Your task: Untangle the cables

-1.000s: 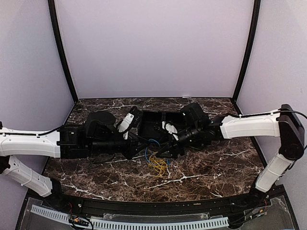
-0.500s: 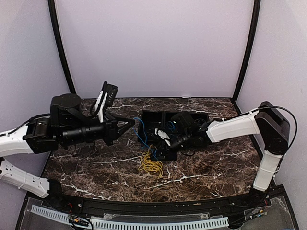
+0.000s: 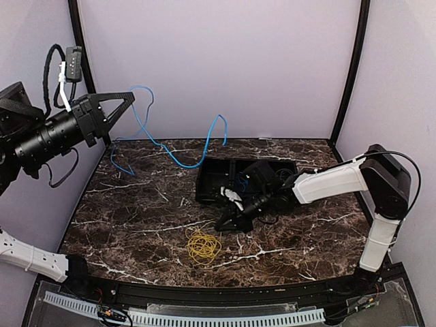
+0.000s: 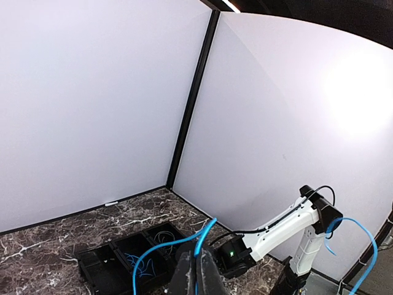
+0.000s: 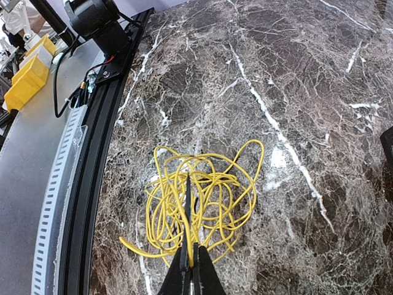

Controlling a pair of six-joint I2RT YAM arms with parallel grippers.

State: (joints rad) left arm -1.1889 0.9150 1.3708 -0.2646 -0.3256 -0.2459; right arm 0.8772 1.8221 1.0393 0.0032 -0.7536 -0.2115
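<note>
Yellow coil (image 3: pixel 203 246) loose on table (image 3: pixel 136 225), near front edge. Right gripper (image 3: pixel 223 226) just behind it, fingers pressed together; we can't tell if a strand is pinched. Tray (image 3: pixel 204 187) beyond. Blue cable (image 3: pixel 174 158) hangs clear of it, from left gripper (image 3: pixel 129 97), which is raised high and clamped on it. We judge cables light, limp, springy; best to grip a single strand near its end. Black cable lost against tray.
</note>
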